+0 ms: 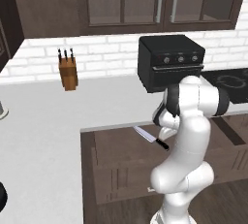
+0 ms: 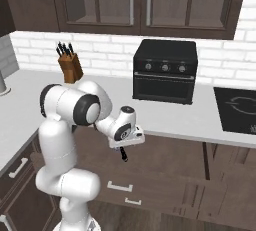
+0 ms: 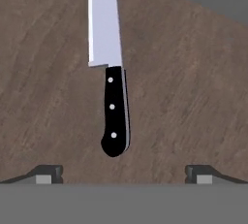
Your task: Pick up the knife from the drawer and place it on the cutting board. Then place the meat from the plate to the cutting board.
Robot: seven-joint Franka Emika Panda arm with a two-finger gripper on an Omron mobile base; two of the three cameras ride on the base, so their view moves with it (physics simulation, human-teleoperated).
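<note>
Gripper (image 3: pixel 124 172) hangs right over the open drawer (image 1: pixel 121 162), jaws spread wide and grasping nothing. In the hand view the knife (image 3: pixel 110 72) lies flat on the drawer's wooden floor, blade running off toward 12 o'clock, black handle pointing back at 6 o'clock, sitting between the 2 fingertips (image 3: pixel 46 173) but a touch nearer the one at 9 o'clock. Here's the worry: a descent from this offset could land 1 finger on the handle instead of beside it, skidding the knife away. Close too near the handle's rounded end and the long blade may tip out on the lift.
</note>
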